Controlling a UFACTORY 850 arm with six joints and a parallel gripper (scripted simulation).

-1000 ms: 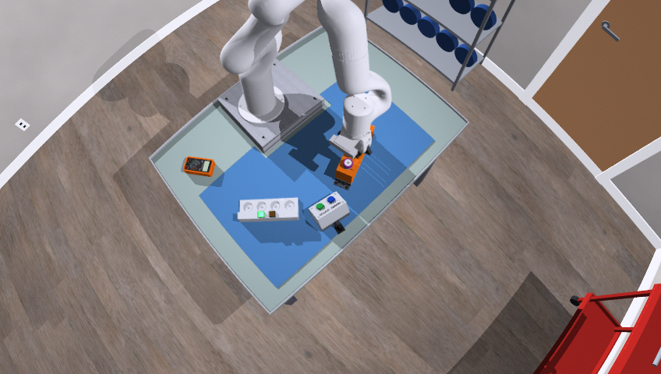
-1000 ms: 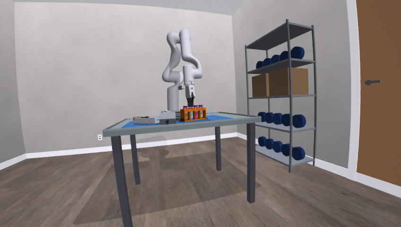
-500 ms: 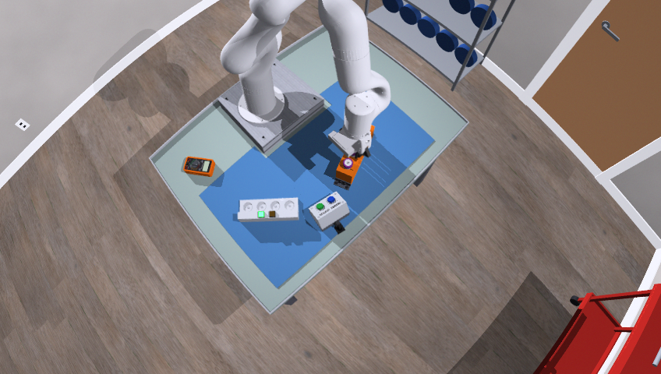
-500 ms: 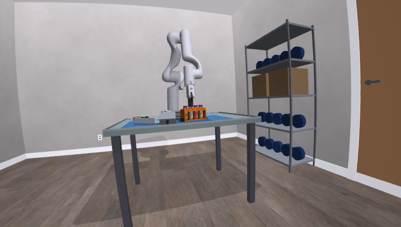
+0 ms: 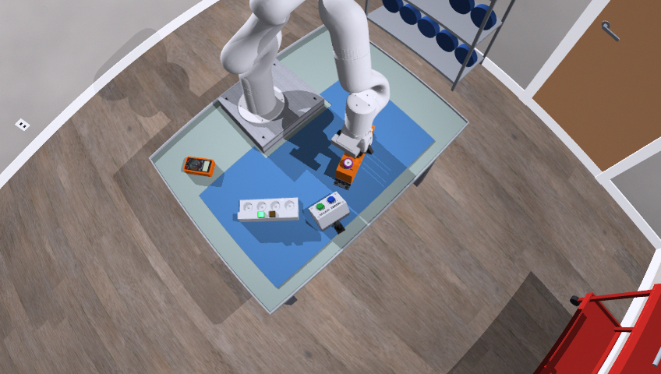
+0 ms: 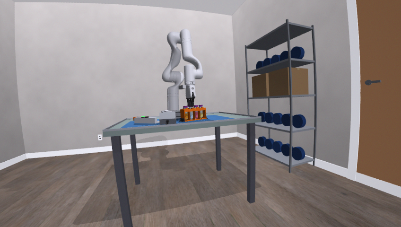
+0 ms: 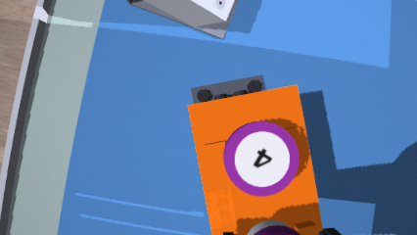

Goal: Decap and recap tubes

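The pincer (image 5: 362,153) (image 6: 191,105) (image 7: 277,233) straddles cap 3 (image 7: 275,231) at the bottom edge of the wrist frame, its dark tips close on either side; I cannot tell whether they pinch it or stand just off. A grey arc shows along the cap's rim, so it may want more turning. Cap 4 (image 5: 348,163) (image 6: 185,107) (image 7: 262,153) sits next along the orange decapping station (image 5: 344,174) (image 6: 182,111) (image 7: 208,117), right of centre in the top view. Farther out, lower centre, the cap tray (image 5: 291,214) (image 6: 145,120) has four bare nests and its green lamp (image 5: 261,214) (image 6: 143,116) lit, so I judge the work to be at refitting, on tube 3. The next move calls for a centred grip and level turning to the stop, then tightness checks before READY (image 5: 319,206).

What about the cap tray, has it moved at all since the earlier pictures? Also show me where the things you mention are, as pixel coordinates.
No. In the top view, the cap tray (image 5: 286,214) (image 6: 145,120) sits in the same place relative to the arm's base plate (image 5: 263,142) (image 6: 178,115), with no visible shift.
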